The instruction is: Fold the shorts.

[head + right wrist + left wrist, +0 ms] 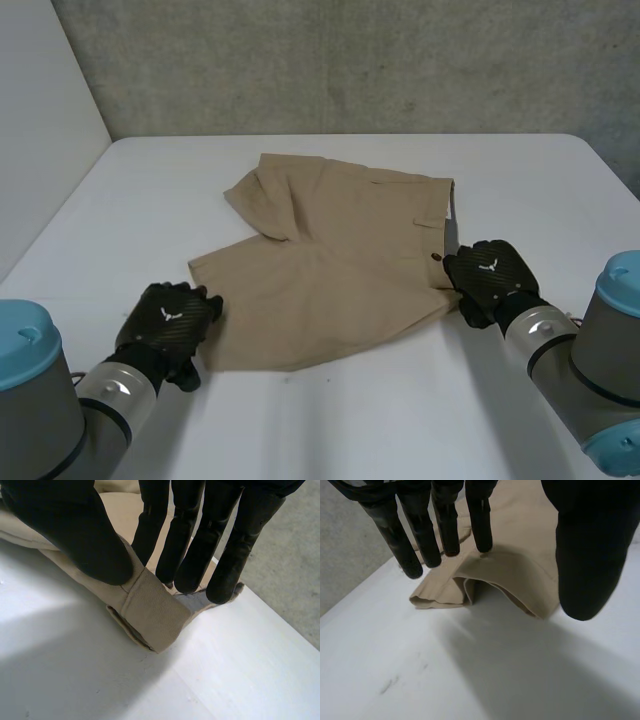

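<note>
While the shorts (330,260) lay spread across the middle of the table (400,430), the left hand (165,318) was at the corner of the near leg. It pinched the hem (505,565) between a straight finger and the thumb, and the hem arched up off the table. At the opposite side, the right hand (490,275) pinched the waistband (150,610) corner between its thumb and straight fingers.
</note>
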`<control>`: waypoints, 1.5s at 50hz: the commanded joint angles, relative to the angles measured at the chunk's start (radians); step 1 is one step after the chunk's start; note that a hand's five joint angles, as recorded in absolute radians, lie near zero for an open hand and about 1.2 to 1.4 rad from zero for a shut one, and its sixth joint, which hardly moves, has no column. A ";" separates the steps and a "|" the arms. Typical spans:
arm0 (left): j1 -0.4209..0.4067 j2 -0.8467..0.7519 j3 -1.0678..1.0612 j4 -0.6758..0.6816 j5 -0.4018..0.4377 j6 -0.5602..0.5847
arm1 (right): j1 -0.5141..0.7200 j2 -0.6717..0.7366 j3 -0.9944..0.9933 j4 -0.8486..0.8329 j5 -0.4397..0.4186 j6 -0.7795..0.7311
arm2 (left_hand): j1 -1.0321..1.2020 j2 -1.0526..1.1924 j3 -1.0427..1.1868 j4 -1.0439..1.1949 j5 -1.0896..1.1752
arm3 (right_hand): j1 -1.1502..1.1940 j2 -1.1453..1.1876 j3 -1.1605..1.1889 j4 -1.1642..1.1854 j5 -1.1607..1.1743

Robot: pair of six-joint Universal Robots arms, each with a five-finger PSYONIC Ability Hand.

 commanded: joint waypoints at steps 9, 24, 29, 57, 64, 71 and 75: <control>-0.010 -0.164 0.049 0.004 -0.005 -0.003 | 0.003 -0.001 0.001 0.002 0.011 0.027 | 0.250 0.257 0.257 0.257 0.252 | 0.455 0.220 0.217 0.206 0.246; -0.008 -0.230 0.121 0.016 -0.008 -0.004 | 0.003 -0.001 0.007 0.002 0.010 0.026 | 0.250 0.257 0.257 0.257 0.252 | 0.455 0.220 0.217 0.206 0.246; -0.010 -0.245 0.138 0.016 -0.011 -0.009 | 0.003 0.000 0.009 0.002 0.008 0.023 | 0.262 0.268 0.268 0.268 0.264 | 0.455 0.220 0.217 0.206 0.246; -0.027 -0.246 0.177 0.027 -0.010 -0.026 | 0.003 0.008 0.013 0.002 0.011 -0.008 | 1.002 1.008 1.008 1.008 1.004 | 0.455 0.220 0.217 0.206 0.246; -0.035 -0.199 0.168 0.010 -0.016 -0.024 | 0.005 -0.032 0.009 0.050 0.028 -0.009 | 1.002 1.008 1.008 1.008 1.004 | 0.455 0.220 0.217 0.206 0.246; -0.061 0.112 0.093 -0.147 -0.028 -0.027 | 0.003 -0.151 -0.034 0.292 0.024 -0.040 | 1.002 1.008 1.008 1.008 1.004 | 0.455 0.220 0.217 0.206 0.246; -0.064 0.261 0.092 -0.239 -0.028 -0.032 | -0.006 -0.234 -0.060 0.429 0.019 -0.062 | 1.002 1.008 1.008 1.008 1.004 | 0.455 0.220 0.217 0.206 0.246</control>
